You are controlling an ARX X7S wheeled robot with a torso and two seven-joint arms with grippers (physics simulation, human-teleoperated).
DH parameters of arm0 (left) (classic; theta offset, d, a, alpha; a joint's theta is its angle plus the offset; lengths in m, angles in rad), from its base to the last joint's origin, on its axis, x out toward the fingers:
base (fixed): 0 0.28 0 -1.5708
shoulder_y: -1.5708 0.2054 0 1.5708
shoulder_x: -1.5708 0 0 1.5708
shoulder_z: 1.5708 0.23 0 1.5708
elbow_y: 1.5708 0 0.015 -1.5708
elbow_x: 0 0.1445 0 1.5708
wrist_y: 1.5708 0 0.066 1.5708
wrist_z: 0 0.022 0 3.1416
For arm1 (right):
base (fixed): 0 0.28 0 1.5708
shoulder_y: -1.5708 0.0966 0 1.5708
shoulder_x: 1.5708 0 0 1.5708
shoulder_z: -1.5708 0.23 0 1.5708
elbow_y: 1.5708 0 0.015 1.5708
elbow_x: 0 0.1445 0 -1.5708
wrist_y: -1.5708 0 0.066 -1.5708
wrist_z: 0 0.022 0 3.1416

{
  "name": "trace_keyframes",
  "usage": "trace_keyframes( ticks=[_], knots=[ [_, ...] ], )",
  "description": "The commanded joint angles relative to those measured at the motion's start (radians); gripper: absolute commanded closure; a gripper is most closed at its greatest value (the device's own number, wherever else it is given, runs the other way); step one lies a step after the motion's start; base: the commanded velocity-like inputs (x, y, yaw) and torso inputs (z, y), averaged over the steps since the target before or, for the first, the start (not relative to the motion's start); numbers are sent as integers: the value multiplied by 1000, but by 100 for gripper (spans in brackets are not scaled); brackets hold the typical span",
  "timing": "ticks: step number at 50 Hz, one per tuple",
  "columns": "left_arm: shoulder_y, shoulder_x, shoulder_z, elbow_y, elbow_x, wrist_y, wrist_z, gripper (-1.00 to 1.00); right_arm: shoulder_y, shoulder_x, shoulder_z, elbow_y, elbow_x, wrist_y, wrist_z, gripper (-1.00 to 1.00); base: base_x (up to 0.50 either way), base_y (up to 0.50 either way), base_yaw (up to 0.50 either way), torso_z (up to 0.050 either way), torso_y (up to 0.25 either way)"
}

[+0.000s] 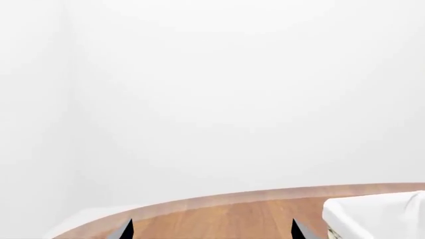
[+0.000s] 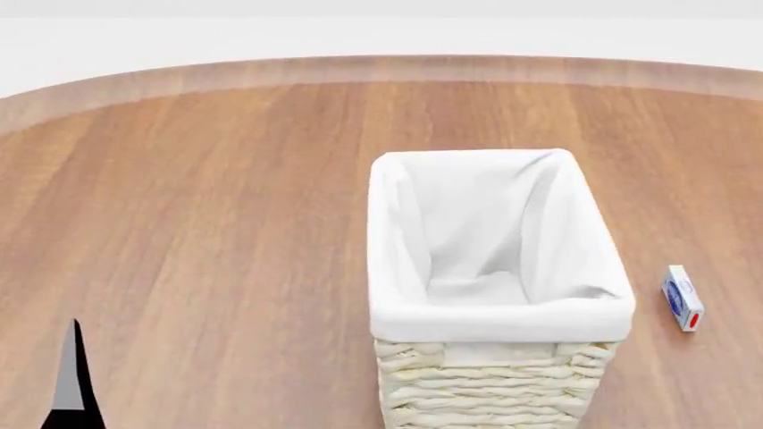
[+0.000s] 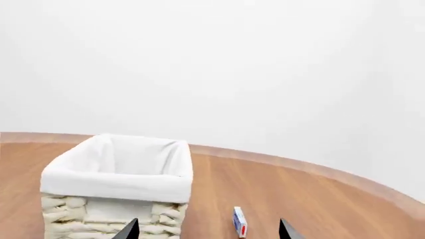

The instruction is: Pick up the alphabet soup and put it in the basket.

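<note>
On the counter, no soup can is visible in any view. The basket sits at one o'clock. Right hand is wide, as is left hand.

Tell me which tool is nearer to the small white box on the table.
Right. The right tool has the box just ahead of it; the left tool sits beyond the basket from it.
</note>
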Motion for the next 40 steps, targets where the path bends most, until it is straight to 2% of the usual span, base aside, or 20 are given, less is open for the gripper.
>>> trace_keyframes(
  ticks=[1, 7, 8, 11, 13, 40],
  knots=[
    [-4, -7, 1, -3, -1, -2, -13, -100, -107, -160, 79, 163, -19, -229, -164, -100, 0, 0, 0, 0, 0],
    [-4, -10, 2, -10, -5, 2, -16, -100, -115, -201, 102, 209, 10, -268, -204, -100, 0, 0, 0, 0, 0],
    [-4, -10, 3, -11, -3, 3, -18, -100, -114, -200, 72, 282, 1, -336, -202, -100, 0, 0, 0, 0, 0],
    [-3, -11, 3, -15, -5, 6, -20, -100, -115, -201, 68, 279, 0, -325, -194, -100, 0, 0, 0, 0, 0],
    [-3, -12, 4, -13, -5, 4, -22, -100, -111, -197, 22, 363, -13, -406, -181, -100, 0, 0, 0, 0, 0],
    [-3, -24, 8, -22, -20, 4, -40, -100, -5, -171, -139, 703, -61, -597, -90, -100, 0, 0, 0, 0, 0]
  ],
)
